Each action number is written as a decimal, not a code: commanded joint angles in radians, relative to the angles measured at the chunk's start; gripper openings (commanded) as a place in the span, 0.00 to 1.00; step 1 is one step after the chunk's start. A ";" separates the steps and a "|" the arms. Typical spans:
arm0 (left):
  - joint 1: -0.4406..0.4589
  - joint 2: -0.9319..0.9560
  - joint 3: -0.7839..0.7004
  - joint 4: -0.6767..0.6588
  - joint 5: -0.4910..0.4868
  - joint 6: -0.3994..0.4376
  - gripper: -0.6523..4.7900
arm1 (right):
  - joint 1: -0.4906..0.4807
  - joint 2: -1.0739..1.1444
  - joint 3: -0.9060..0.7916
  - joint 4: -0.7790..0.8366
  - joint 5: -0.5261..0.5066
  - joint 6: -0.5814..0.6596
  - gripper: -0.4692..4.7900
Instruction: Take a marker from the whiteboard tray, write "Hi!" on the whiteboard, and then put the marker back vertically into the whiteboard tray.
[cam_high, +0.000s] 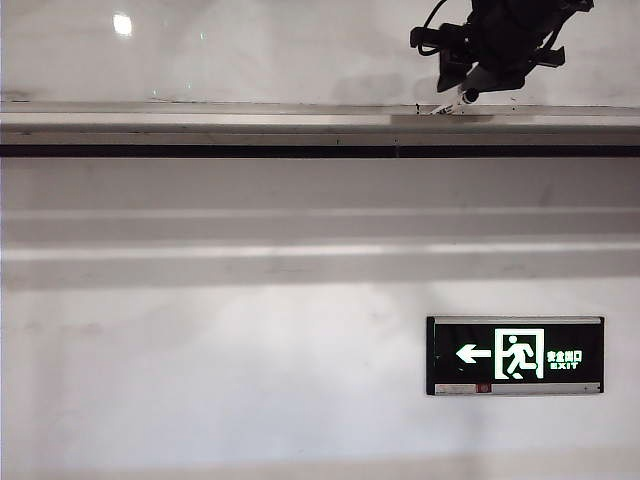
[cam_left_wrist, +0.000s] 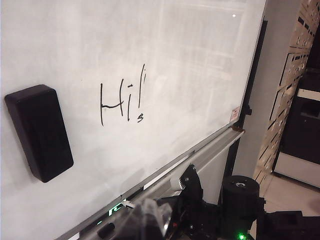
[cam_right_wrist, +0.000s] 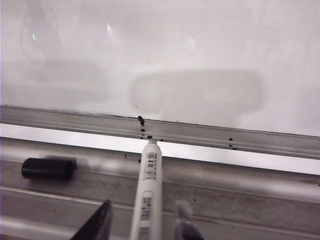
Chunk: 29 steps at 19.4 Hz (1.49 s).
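Observation:
"Hi!" (cam_left_wrist: 123, 100) is written in black on the whiteboard (cam_left_wrist: 190, 55). The marker (cam_right_wrist: 148, 190), a white barrel without its cap, stands between the fingers of my right gripper (cam_right_wrist: 145, 205). A gap shows on each side of it, so the jaws are open. Its tip meets the back rail of the whiteboard tray (cam_right_wrist: 250, 185). The exterior view has the right gripper (cam_high: 480, 70) just above the whiteboard tray (cam_high: 200, 122), with the marker (cam_high: 462, 97) slanting down onto it. My left gripper (cam_left_wrist: 150, 220) is a blurred shape low in its view, away from the board.
A black marker cap (cam_right_wrist: 47, 168) lies on the tray beside the marker. A black eraser (cam_left_wrist: 40, 132) sticks to the board beside the writing. Ink dots (cam_right_wrist: 141, 121) speckle the tray rail. A green exit sign (cam_high: 515, 355) hangs on the wall below the tray.

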 joint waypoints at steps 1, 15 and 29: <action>0.000 -0.003 0.005 0.003 0.002 0.001 0.11 | 0.001 -0.006 0.011 0.047 0.002 0.001 0.38; -0.001 -0.003 0.005 -0.002 0.066 -0.027 0.11 | 0.001 -0.404 0.011 -0.068 0.040 -0.117 0.08; -0.001 -0.254 -0.076 -0.332 -0.254 0.195 0.11 | 0.001 -0.986 -0.528 -0.230 0.036 -0.161 0.08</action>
